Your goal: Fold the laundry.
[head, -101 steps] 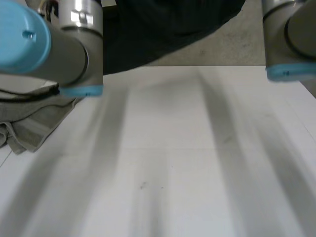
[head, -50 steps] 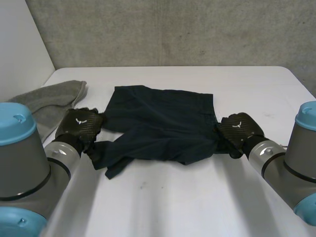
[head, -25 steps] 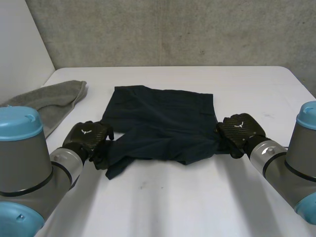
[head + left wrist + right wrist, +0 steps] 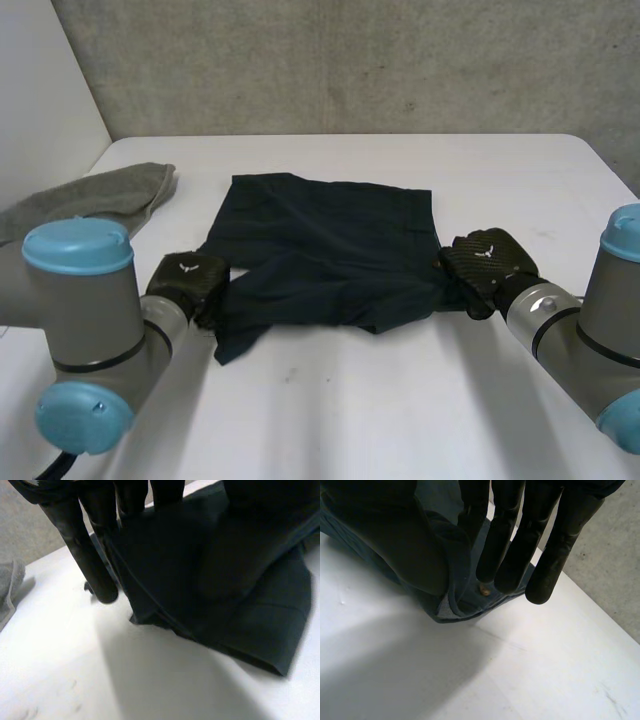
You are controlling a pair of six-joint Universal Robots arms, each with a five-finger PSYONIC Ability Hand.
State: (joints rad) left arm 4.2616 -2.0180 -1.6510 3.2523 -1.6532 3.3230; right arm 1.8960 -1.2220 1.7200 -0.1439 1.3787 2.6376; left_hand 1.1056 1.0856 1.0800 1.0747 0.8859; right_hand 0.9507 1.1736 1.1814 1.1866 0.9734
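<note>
The dark navy cloth shorts [image 4: 330, 250] lie mid-frame on the white counter [image 4: 400, 410], lower-left leg flopped inward; the right robot hand [image 4: 487, 262] pinches their right edge between thumb and straight fingers [image 4: 506, 540], seemingly to anchor it; the left robot hand [image 4: 188, 282] meets the lower-left corner, grip impossible to tell, probably for the fold; a grey towel [image 4: 110, 200] waits upper left.

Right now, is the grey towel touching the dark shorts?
Apart. The head view shows bare white table between the grey towel and the dark shorts.
</note>
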